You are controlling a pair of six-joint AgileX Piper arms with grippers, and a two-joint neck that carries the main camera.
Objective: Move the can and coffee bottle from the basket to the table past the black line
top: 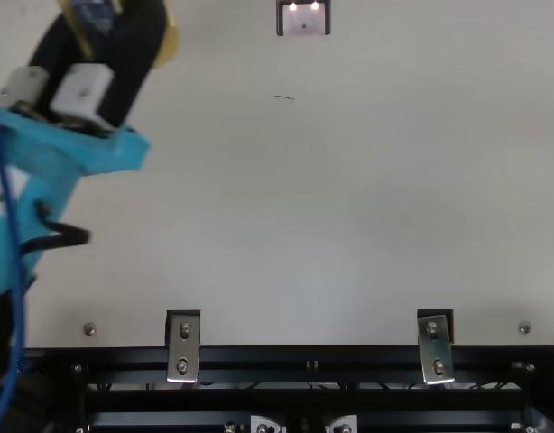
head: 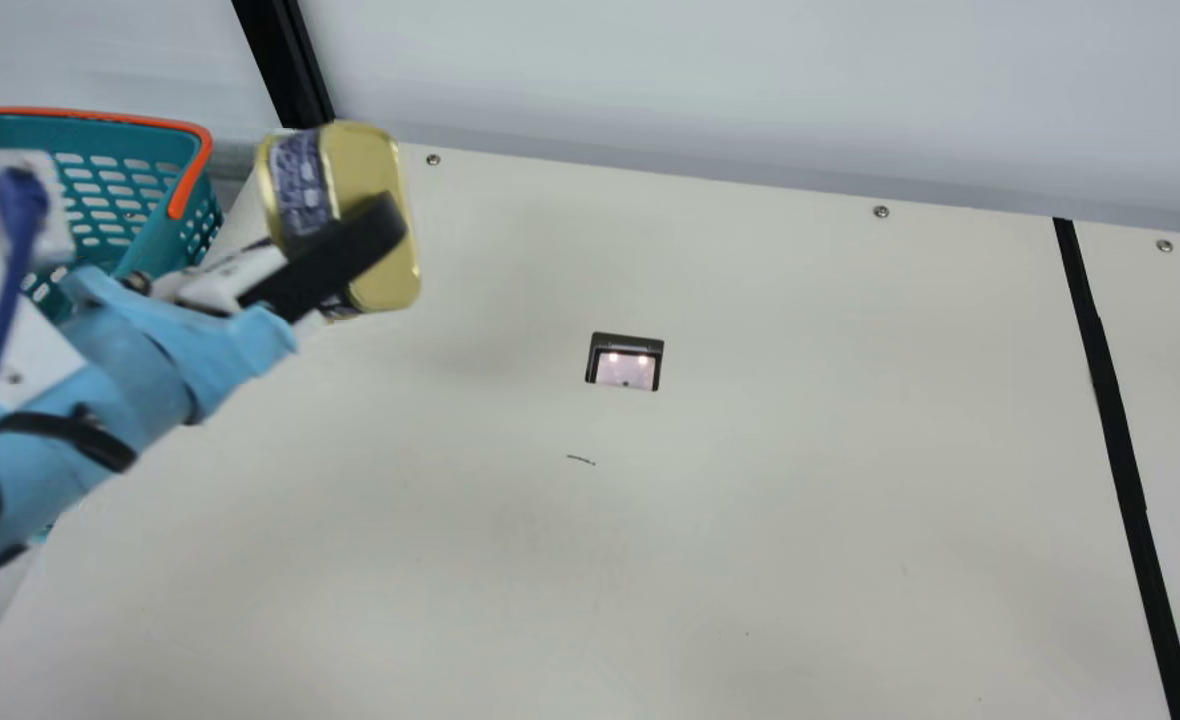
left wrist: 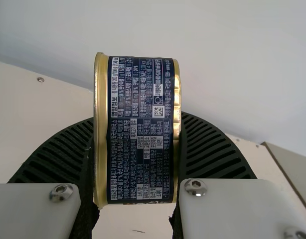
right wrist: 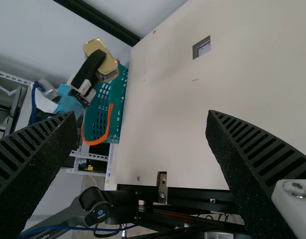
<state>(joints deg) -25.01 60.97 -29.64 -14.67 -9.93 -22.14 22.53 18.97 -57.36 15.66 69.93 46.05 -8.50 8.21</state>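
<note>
Gold and dark blue, the can (left wrist: 142,129) is hanging in the air just beside the basket (head: 157,240), on the side facing the table (head: 750,450). My left gripper (left wrist: 137,124) is holding it, its ribbed fingers pressing on the two flat ends, so the label is showing between them and the can is sitting tilted on its side. My right gripper (right wrist: 142,117) is standing wide, with nothing between its fingers. The step in hand, I judge, is carrying the can across: it is clearing the basket but is lying well short of the black line (head: 1107,395), which is running far across the table from the basket. Next, the move is calling for a long, level carry away from the basket — then a gentle lowering beyond the line, the can being turned flat end down before release, since its curved side could be rolling.
</note>
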